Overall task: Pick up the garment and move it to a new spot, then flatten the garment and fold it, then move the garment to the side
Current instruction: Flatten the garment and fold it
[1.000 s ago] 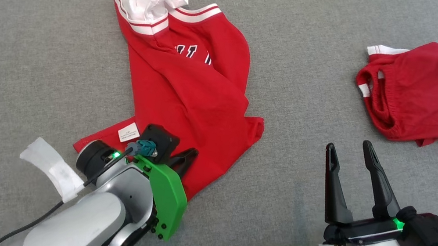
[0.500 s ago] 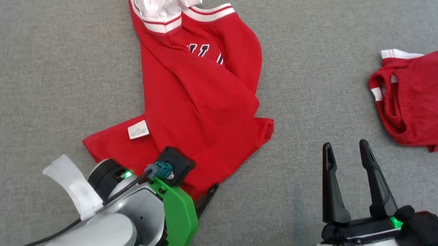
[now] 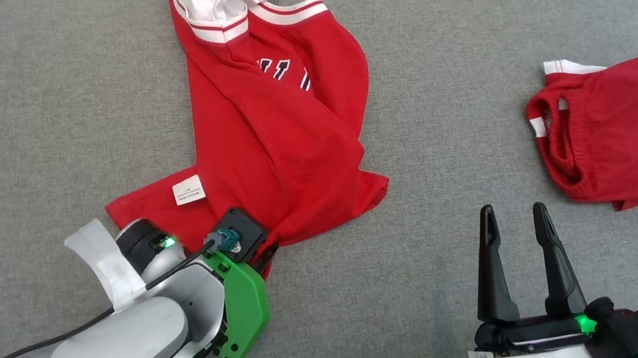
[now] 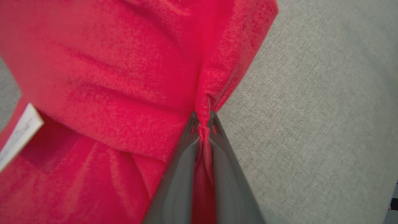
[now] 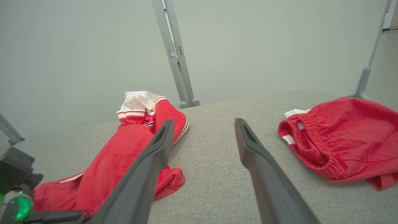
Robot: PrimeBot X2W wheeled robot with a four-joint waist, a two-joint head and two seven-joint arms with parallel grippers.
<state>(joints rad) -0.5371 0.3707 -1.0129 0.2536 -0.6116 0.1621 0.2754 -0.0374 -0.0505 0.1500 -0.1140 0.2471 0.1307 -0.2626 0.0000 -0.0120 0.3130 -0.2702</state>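
A red garment (image 3: 276, 126) with white striped trim and a white label lies crumpled on the grey padded surface (image 3: 48, 95), stretching from the back toward me. My left gripper (image 3: 266, 256) is shut on its near hem. In the left wrist view the red cloth (image 4: 108, 77) is bunched into a pinch between my left gripper's (image 4: 203, 124) closed fingers. My right gripper (image 3: 511, 209) hovers open and holds nothing, to the right of the garment. The right wrist view has the garment (image 5: 124, 155) left of my right gripper (image 5: 204, 122).
Red shorts (image 3: 618, 132) with white trim lie bunched at the far right, also in the right wrist view as red shorts (image 5: 342, 140). Metal posts (image 5: 174, 56) stand behind the surface's back edge. Bare grey fabric separates the two red pieces.
My left gripper has closed on the garment's near hem, and the cloth now gathers toward it. The head camera has shifted slightly. The right arm has held still.
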